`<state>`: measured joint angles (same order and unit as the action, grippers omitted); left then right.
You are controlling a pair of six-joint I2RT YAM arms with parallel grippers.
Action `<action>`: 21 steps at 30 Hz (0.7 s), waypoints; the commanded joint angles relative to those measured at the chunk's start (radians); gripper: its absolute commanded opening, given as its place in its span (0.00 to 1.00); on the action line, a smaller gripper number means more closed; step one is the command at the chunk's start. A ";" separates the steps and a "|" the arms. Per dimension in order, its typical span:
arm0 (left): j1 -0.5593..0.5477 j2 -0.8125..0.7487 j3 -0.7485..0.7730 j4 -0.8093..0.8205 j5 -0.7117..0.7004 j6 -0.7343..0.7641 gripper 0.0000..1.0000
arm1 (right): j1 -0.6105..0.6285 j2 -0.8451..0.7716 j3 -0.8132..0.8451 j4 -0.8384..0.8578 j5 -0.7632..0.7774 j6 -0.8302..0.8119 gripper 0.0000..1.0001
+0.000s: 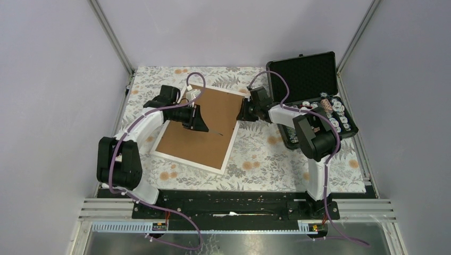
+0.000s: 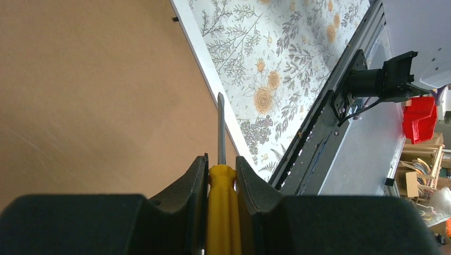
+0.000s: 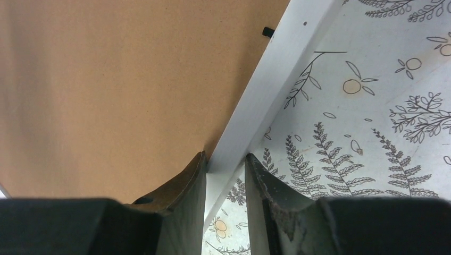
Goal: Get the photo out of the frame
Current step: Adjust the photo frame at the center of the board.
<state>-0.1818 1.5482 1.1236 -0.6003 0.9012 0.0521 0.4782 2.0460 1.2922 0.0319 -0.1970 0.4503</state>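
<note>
The frame [image 1: 186,143] lies face down on the floral cloth, its brown fibreboard back up and its thin white border around it. The photo is hidden under that back. My left gripper [image 1: 202,123] hovers over the board, shut on a yellow-handled screwdriver [image 2: 222,207]. The steel shaft [image 2: 221,127] points at the board beside the white border [image 2: 199,58]. My right gripper [image 1: 243,112] is at the frame's far right side. In the right wrist view its jaws [image 3: 226,159] pinch the white border [image 3: 271,90], one finger over the brown back [image 3: 117,90], the other over the cloth.
An open black foam-lined case [image 1: 306,77] stands at the back right with several small items [image 1: 332,114] in its tray. A small black retaining tab [image 3: 268,32] sits at the border's inner edge. The metal rail [image 2: 319,127] runs along the table's near edge.
</note>
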 commanded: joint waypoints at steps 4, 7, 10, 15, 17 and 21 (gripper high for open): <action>-0.029 0.058 -0.003 0.135 0.020 0.022 0.00 | 0.037 0.055 -0.007 -0.147 -0.118 -0.165 0.13; -0.034 0.078 -0.007 0.152 0.035 0.035 0.00 | 0.036 0.099 0.076 -0.202 -0.175 -0.237 0.12; -0.034 0.085 -0.016 0.174 0.040 0.043 0.00 | 0.038 0.132 0.135 -0.260 -0.224 -0.307 0.10; -0.033 0.099 -0.039 0.244 0.033 0.076 0.00 | 0.037 0.159 0.163 -0.295 -0.262 -0.302 0.10; -0.023 0.129 -0.032 0.231 0.060 0.135 0.00 | 0.036 0.178 0.189 -0.322 -0.259 -0.261 0.11; 0.033 0.165 -0.069 0.296 0.128 0.188 0.00 | 0.037 0.175 0.181 -0.347 -0.253 -0.213 0.16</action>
<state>-0.2005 1.6859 1.0859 -0.4103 0.9390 0.1547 0.4854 2.1647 1.5009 -0.1234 -0.3943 0.2508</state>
